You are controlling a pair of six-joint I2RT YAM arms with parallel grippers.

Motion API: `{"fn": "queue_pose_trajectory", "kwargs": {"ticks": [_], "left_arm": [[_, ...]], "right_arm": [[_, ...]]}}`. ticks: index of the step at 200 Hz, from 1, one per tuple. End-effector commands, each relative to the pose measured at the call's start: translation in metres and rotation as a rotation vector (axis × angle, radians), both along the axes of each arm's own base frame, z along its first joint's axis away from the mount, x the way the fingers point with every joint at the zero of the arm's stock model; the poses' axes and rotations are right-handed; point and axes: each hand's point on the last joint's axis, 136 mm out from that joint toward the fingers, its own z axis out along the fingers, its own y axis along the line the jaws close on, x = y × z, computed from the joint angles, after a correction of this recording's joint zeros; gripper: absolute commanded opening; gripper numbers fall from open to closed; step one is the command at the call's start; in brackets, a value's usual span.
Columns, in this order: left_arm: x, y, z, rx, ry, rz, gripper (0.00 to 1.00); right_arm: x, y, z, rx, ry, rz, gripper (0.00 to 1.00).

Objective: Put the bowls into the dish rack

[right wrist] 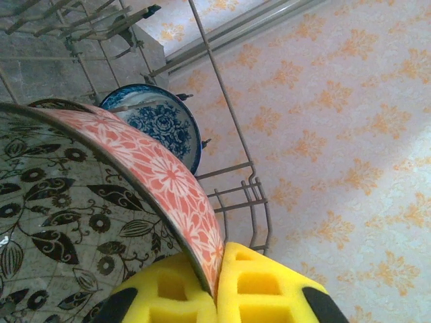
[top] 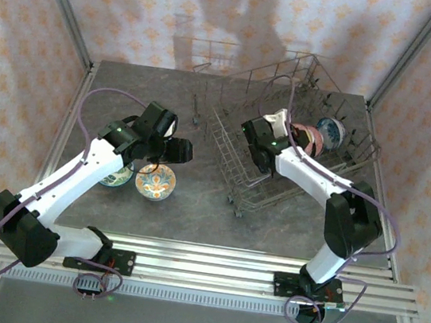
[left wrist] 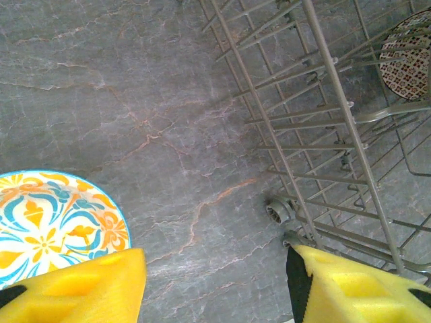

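Starting left — spotting the left gripper (top: 178,151) partly open and empty, hanging over the counter (top: 192,210) close by the orange-teal bowl (top: 155,182), with a green bowl (top: 116,180) just beside that one. Moving right into the dish rack (top: 229,151): catching the right gripper (right wrist: 217,286) clamped on the rim of a pink-flowered bowl (right wrist: 168,178), near a blue-white bowl (right wrist: 158,121) standing among the tines. Looks like mid-placement — calls for tilting that bowl between tines, then letting go. Grey veined stone underneath, orange-patterned wallpaper (top: 23,46) all round.
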Motion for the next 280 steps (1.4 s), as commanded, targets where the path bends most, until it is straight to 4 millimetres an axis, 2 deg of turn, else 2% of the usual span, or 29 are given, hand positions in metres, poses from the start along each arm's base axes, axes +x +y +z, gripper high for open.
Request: {"fn": "queue_pose_trajectory", "kwargs": {"ticks": [1, 66, 150, 180, 223, 251, 280], "left_arm": [[0.007, 0.001, 0.009, -0.014, -0.039, 0.006, 0.59], [0.006, 0.009, 0.008, -0.021, -0.042, 0.006, 0.59], [0.001, 0.016, 0.002, -0.035, -0.037, 0.013, 0.59], [0.000, 0.015, 0.001, -0.040, -0.035, 0.013, 0.59], [-0.005, 0.020, -0.003, -0.032, -0.027, 0.026, 0.59], [-0.009, 0.023, -0.006, -0.030, -0.019, 0.038, 0.59], [-0.010, 0.024, -0.004, -0.034, -0.019, 0.048, 0.59]], "right_arm": [[0.002, 0.005, 0.020, -0.056, -0.058, -0.033, 0.00], [0.008, 0.017, 0.007, -0.066, -0.019, -0.022, 0.00], [0.005, 0.021, 0.001, -0.078, 0.002, -0.027, 0.15], [0.004, 0.023, -0.009, -0.031, 0.039, -0.013, 0.21], [0.008, 0.028, -0.022, -0.010, 0.071, -0.005, 0.25], [0.012, 0.031, -0.029, -0.003, 0.077, -0.006, 0.25], [0.013, 0.029, -0.024, -0.014, 0.051, -0.027, 0.20]]}}
